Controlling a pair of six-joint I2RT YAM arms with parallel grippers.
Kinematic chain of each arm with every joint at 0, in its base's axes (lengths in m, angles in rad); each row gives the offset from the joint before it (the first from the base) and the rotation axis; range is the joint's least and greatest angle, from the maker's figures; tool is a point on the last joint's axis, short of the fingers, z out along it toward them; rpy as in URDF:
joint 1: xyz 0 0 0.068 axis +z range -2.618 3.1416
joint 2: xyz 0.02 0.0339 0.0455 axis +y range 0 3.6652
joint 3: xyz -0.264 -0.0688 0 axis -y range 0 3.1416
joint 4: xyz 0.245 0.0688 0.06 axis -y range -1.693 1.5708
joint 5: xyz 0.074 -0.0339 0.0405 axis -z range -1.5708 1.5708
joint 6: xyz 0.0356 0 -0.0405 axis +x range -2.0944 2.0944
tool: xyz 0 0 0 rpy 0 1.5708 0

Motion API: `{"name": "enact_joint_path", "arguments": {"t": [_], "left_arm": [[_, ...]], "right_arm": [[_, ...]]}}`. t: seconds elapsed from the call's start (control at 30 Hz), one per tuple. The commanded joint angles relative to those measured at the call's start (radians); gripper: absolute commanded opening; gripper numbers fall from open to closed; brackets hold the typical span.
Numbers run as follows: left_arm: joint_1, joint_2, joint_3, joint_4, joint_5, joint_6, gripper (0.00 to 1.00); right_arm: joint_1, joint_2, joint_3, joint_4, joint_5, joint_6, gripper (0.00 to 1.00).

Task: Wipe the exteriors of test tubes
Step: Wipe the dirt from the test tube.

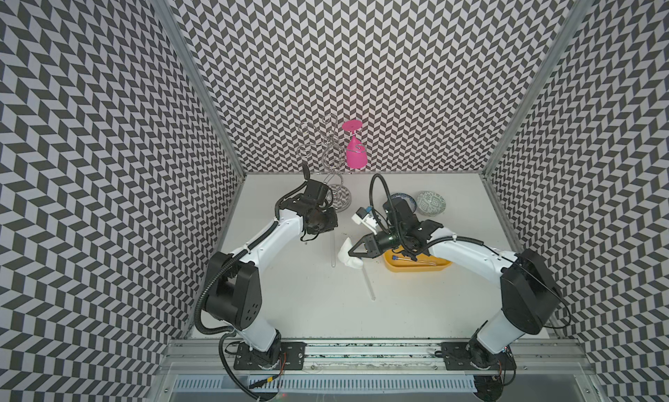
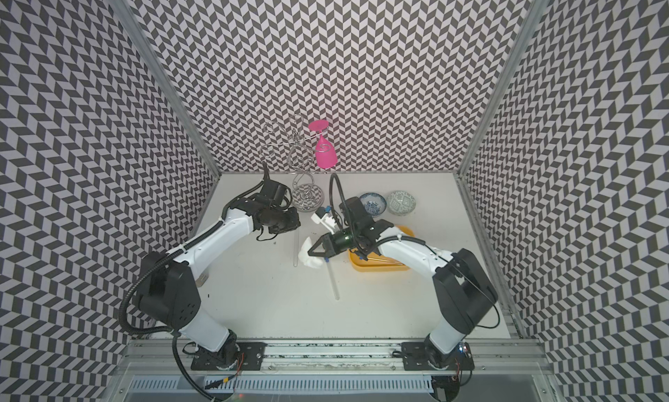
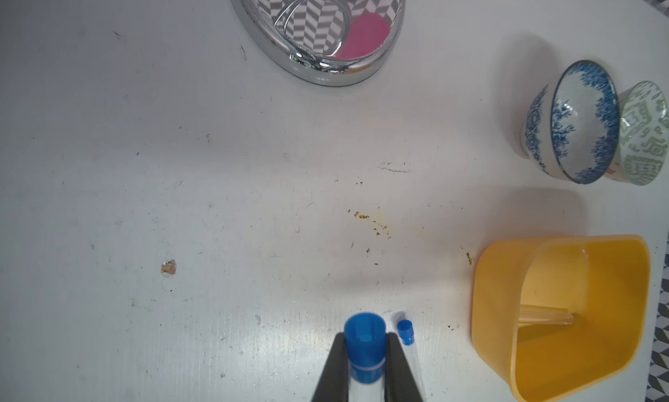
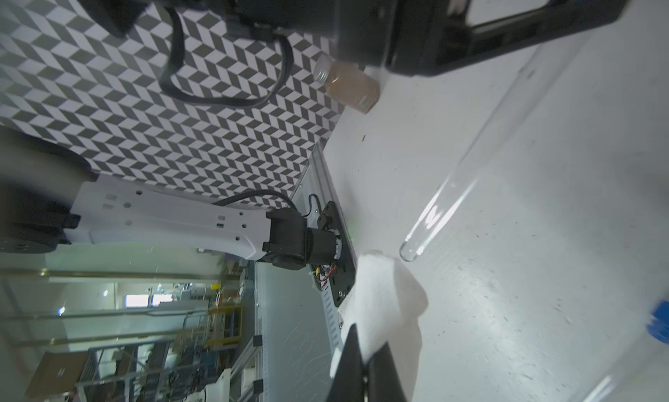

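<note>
Left hand [image 3: 365, 340] clamped on test tube [image 3: 364, 364]; right hand [image 4: 369, 342] pinching tissue [image 4: 383, 299] just beside.

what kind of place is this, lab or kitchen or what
Most likely a robot test cell, not a real lab: a white table boxed in by chevron-patterned walls, with two robot arms bolted to a metal rail.

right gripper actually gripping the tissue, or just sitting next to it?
Touching. The right wrist view shows the right gripper shut on the white tissue, with a fold of it pinched between the two black fingertips and no gap visible.
</note>
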Motion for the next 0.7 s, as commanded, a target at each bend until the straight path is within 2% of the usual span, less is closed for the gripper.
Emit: {"name": "enact_joint_path", "arguments": {"t": [0.0,0.4,0.67], "left_arm": [[-0.002,-0.078,-0.027,0.009,-0.041,-0.043,0.12],[-0.002,-0.189,-0.075,0.02,-0.008,-0.017,0.09],[-0.002,-0.236,-0.097,0.003,-0.012,0.002,0.09]], "right_arm": [[0.033,0.045,0.043,0.026,-0.03,-0.024,0.0],[0.05,0.172,0.135,0.092,-0.028,0.02,0.0],[0.035,0.215,0.208,0.069,-0.006,0.013,0.0]]}}
